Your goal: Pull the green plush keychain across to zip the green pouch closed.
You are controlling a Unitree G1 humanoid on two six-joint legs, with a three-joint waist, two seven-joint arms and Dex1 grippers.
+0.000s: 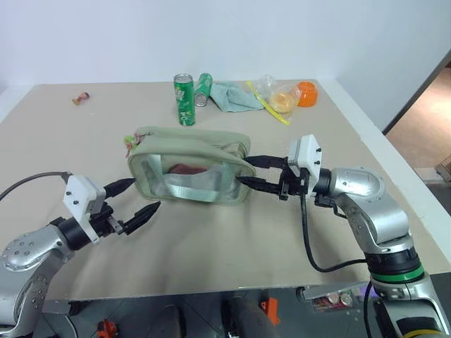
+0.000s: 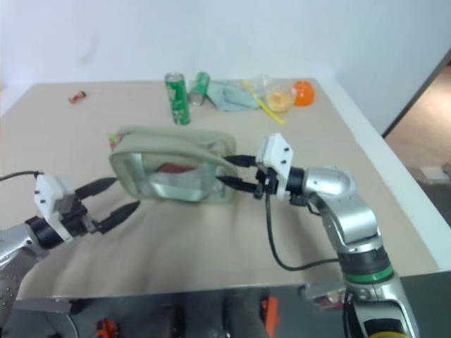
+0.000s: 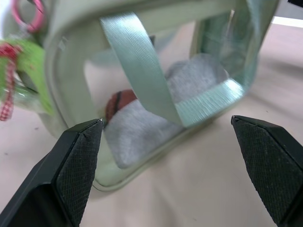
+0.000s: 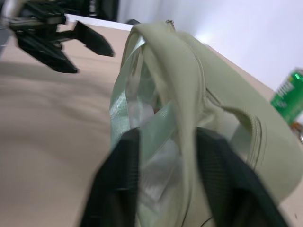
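Left gripper [image 1: 141,197], jaws standing wide and empty, is facing the pouch [image 1: 190,165] end bearing the keychain [image 1: 130,143]; right gripper [image 1: 255,172], jaws straddling the opposite end, is sitting farther away.

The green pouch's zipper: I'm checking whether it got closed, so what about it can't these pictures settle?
- Zipper line on the green pouch: head views look at the clear side panel; the top is foreshortened, so closed or open cannot be told.
- Green plush keychain: cut by the left wrist view's edge.
- Right gripper: right wrist view blurred; grip on the pouch's end unclear.
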